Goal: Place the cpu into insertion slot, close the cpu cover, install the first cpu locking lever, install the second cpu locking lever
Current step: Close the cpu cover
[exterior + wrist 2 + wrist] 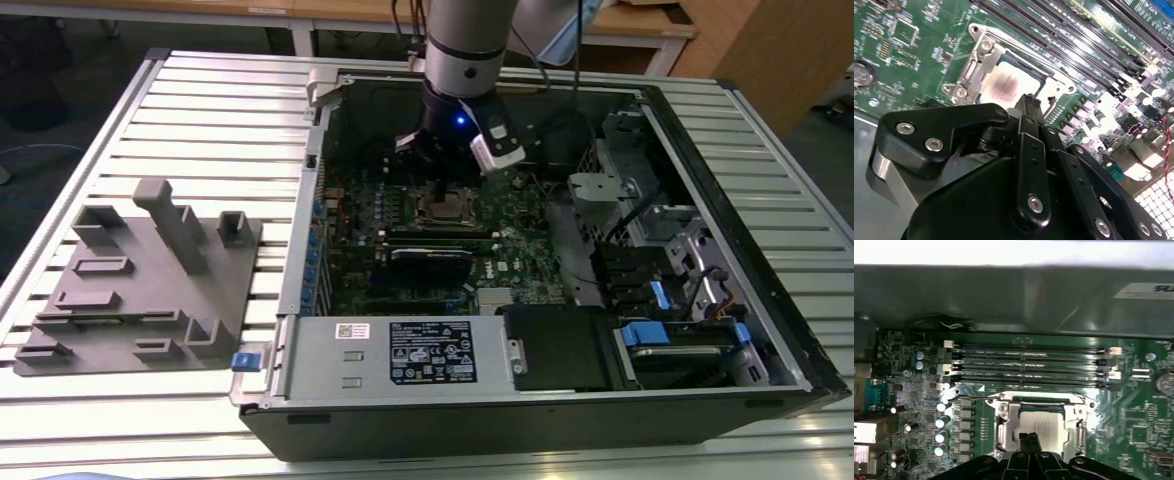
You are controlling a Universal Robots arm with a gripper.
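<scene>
The cpu (1040, 421) lies flat in the insertion slot (1030, 68), its dull silver top showing through the cut-out of the cpu cover (1005, 426). The cover lies down over the chip as a silver frame (974, 67). A thin wire locking lever (970, 398) runs along one side of the socket. My gripper (1029, 437) hangs directly over the near edge of the cover, fingers pressed together with nothing seen between them. In the second wrist view its tips (1029, 102) sit at the cover's edge by a bent wire (1046, 95). In the exterior view the gripper (441, 190) points down at the socket (442, 208).
The green motherboard (360, 205) lies inside an open computer case (747, 330). Long black memory slots (1029, 365) run beside the socket. A power supply (400, 352) and drive bays (667, 340) fill the near side. A grey fixture block (134, 280) stands on the slatted table at the exterior view's left.
</scene>
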